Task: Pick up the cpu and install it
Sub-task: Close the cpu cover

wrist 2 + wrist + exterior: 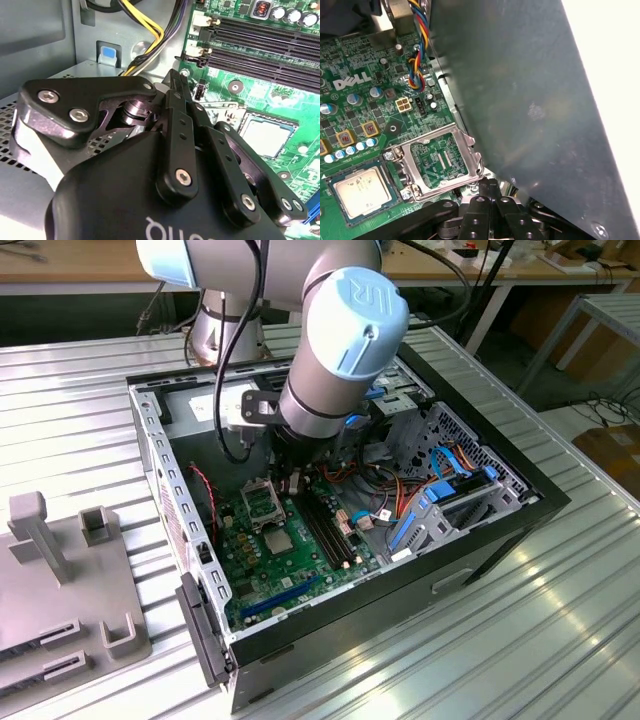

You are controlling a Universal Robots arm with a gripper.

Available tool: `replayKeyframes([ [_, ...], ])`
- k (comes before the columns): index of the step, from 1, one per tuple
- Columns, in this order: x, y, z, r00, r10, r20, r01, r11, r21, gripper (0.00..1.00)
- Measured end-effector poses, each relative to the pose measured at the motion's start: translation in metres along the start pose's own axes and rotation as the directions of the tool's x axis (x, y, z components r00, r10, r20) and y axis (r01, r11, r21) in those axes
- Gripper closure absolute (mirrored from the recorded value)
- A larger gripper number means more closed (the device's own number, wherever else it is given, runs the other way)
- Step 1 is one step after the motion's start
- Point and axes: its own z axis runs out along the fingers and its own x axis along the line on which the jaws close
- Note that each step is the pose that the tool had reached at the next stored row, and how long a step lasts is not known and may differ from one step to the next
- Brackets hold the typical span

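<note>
Small flat square cpu with a silver-grey metal top (359,189) lies level in its socket, just beside the hinged silver metal retaining frame (470,152). The frame is flipped open, presumably to leave the socket clear for the chip. Black two-fingered claw (490,186) sits near the frame's free edge, fingers pressed together with nothing between them — judged empty, clear of the cpu.

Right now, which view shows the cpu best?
The first wrist view: the cpu is close, its silver top in full sight. The second wrist view shows the cpu slanted, farther off; the exterior view, the cpu as a tiny silver square.
</note>
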Motion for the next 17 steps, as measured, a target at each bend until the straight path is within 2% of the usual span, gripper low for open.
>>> replayKeyframes([
  [6, -0.0002, 0.0008, -0.0022, 1.0000, 0.000, -0.0059, 0.000, 1.0000, 0.0020, 0.89],
  [7, -0.0004, 0.0010, -0.0030, 1.0000, 0.000, -0.0099, 0.000, 1.0000, 0.0036, 0.89],
  [10, -0.0009, 0.0011, -0.0049, 0.9999, 0.000, -0.0169, 0.001, 1.0000, 0.0063, 0.89],
  [17, -0.0021, 0.0015, -0.0096, 0.9996, -0.001, -0.0277, 0.001, 0.9999, 0.0103, 0.89],
])
